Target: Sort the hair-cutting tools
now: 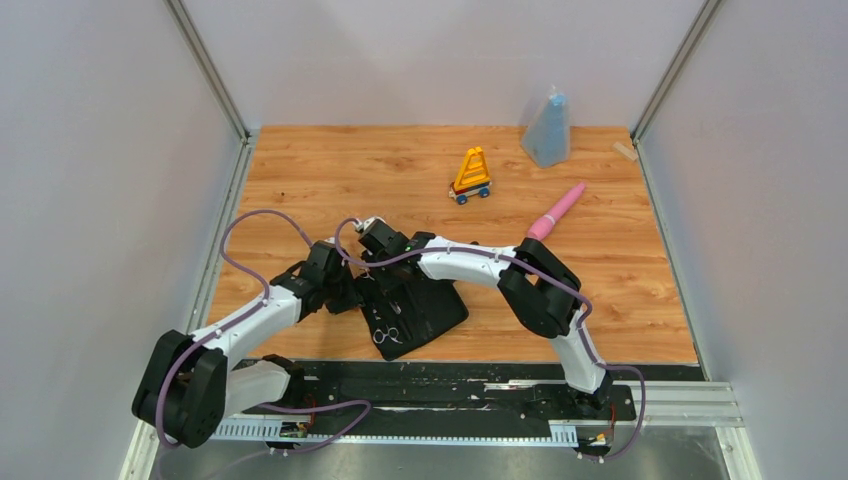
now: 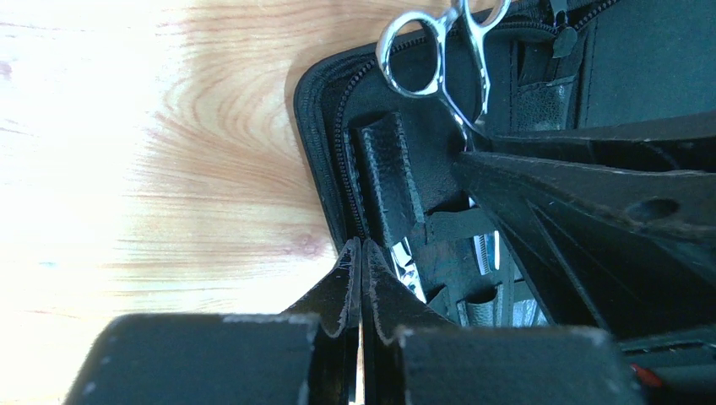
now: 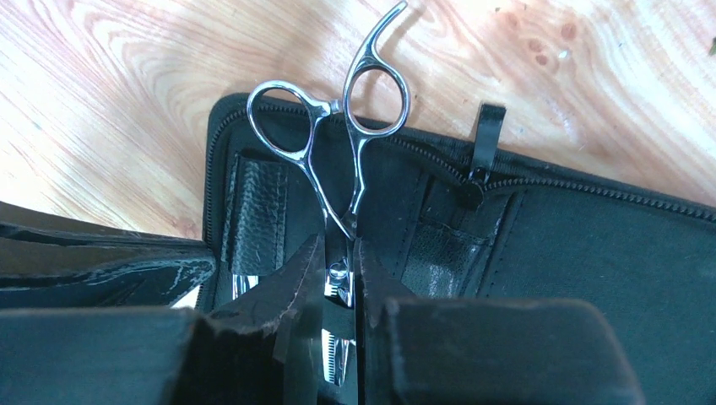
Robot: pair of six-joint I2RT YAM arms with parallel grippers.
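Note:
An open black zip case lies on the wood table, and also shows in the right wrist view. Silver scissors lie in it with the finger rings over the case's zip edge; they also show from above and in the left wrist view. My right gripper is closed around them at the pivot, toothed blade between the fingers. My left gripper is shut, its tips at the case's zip edge beside a strap. A second silver blade sits in a slot. No combs show.
A yellow-orange wheeled toy and a pink tapered wand lie behind the case. A blue-grey bag stands at the back right, with a small beige piece near the wall. White walls enclose three sides.

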